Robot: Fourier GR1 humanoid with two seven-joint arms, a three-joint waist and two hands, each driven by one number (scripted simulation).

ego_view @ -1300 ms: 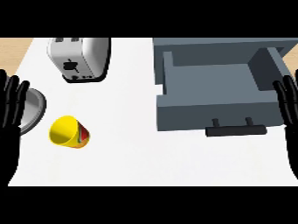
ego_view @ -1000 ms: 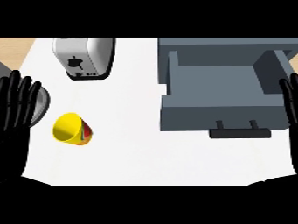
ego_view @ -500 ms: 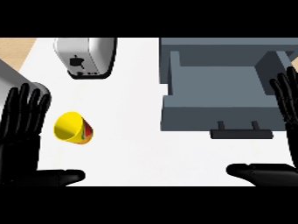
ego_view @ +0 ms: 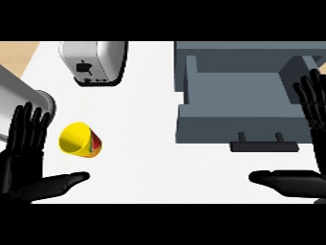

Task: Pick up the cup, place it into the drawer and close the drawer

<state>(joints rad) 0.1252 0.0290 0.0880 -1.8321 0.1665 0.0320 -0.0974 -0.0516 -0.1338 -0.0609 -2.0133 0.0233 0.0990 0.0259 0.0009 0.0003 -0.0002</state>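
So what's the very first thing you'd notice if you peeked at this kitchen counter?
The bright yellow cup stands out most: it stands upright on the white counter, just right of the open black left hand. Next comes the big grey drawer, pulled open at the right, with the open right hand beside it. A silver toaster sits at the back left.

No readable text — only small dark emblem on toaster (ego_view: 94, 61), illegible.

A white counter (ego_view: 151, 177) spreads beneath my left hand (ego_view: 20, 160). Well beyond its fingertips stands a silver toaster (ego_view: 94, 60), with tan wooden floor (ego_view: 10, 52) to the toaster's left.
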